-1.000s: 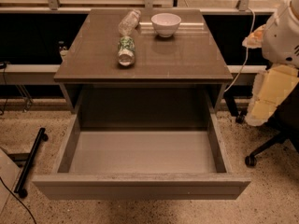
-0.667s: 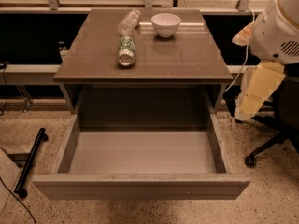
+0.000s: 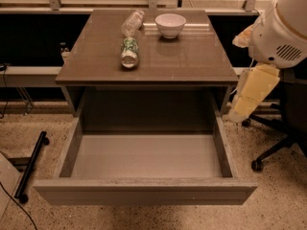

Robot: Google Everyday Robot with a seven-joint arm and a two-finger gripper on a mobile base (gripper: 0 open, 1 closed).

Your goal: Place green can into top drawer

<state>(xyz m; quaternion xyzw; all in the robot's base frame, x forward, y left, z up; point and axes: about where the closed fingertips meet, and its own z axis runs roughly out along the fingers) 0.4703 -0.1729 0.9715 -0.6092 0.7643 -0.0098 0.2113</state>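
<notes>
While green can (image 3: 129, 52) lies on cabinet (image 3: 192, 56) top w/ top drawer (image 3: 144, 191) open, pincer (image 3: 236, 114) hangs beside cabinet, state unclear.

The one camera sits high and in front of the counter (image 3: 192, 56), tilted steeply down and facing the glazed wall at 12 o'clock. It is close: the open top drawer (image 3: 144, 193) fills the lower half of the view, its front panel at 6 o'clock, and speckled floor (image 3: 278, 195) shows on either side. The robot's arm (image 3: 283, 28) enters large and near the lens at 2 o'clock. The gripper (image 3: 240, 110) hangs at 3 o'clock, just beside the counter's right edge.
</notes>
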